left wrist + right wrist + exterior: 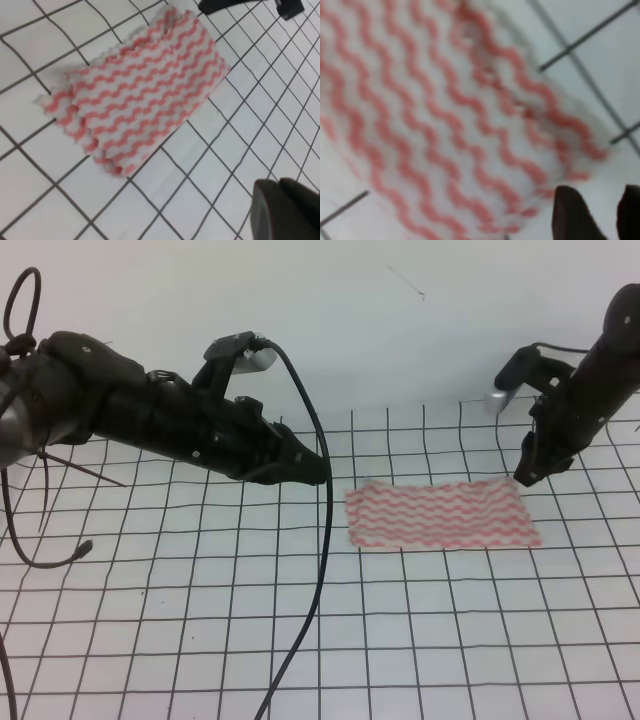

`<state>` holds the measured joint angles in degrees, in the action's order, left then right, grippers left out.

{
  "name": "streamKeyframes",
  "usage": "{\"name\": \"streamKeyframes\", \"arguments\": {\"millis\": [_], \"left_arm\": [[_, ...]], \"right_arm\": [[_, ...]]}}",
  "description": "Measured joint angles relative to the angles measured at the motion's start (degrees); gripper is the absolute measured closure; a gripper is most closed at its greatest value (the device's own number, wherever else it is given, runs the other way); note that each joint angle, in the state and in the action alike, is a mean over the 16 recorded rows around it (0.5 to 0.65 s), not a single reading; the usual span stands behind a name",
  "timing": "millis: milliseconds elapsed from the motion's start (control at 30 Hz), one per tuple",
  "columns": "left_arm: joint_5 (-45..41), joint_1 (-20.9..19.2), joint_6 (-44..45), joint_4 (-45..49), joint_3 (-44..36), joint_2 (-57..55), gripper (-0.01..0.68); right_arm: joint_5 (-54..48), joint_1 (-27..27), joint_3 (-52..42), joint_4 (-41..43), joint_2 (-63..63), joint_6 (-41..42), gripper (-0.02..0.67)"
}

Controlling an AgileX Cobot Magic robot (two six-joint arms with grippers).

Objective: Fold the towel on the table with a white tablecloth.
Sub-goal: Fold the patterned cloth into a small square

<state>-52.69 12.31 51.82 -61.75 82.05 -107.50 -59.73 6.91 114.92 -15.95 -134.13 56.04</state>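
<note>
The towel (440, 515), pink-red and white wavy stripes, lies flat on the white gridded tablecloth (200, 580) right of centre. In the left wrist view the towel (140, 85) shows stacked edges at its near end. My left gripper (316, 469) hovers just left of the towel's far-left corner, fingers together and holding nothing; its dark fingers (285, 210) show at the lower right of its own view. My right gripper (522, 478) hangs at the towel's far-right corner. In the right wrist view its fingertips (572, 215) stand apart just beyond the towel (445, 115) corner, gripping nothing.
The table (450, 640) runs to a plain white wall at the back. A black cable (325, 540) drops from the left arm across the grid to the front edge. The right arm's dark link (225, 5) crosses the top of the left wrist view.
</note>
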Motion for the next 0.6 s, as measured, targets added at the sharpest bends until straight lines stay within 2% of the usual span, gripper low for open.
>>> {"name": "streamKeyframes", "arguments": {"millis": [367, 600], "left_arm": [[-0.05, 0.0, 0.0, -0.28, 0.0, 0.03, 0.673], [-0.24, 0.0, 0.0, -0.29, 0.0, 0.0, 0.673]], "right_arm": [[-2.9, 1.84, 0.01, -6.59, -0.09, 4.14, 0.446], [-1.97, 2.14, 0.16, -5.05, -0.14, 1.21, 0.447]]}}
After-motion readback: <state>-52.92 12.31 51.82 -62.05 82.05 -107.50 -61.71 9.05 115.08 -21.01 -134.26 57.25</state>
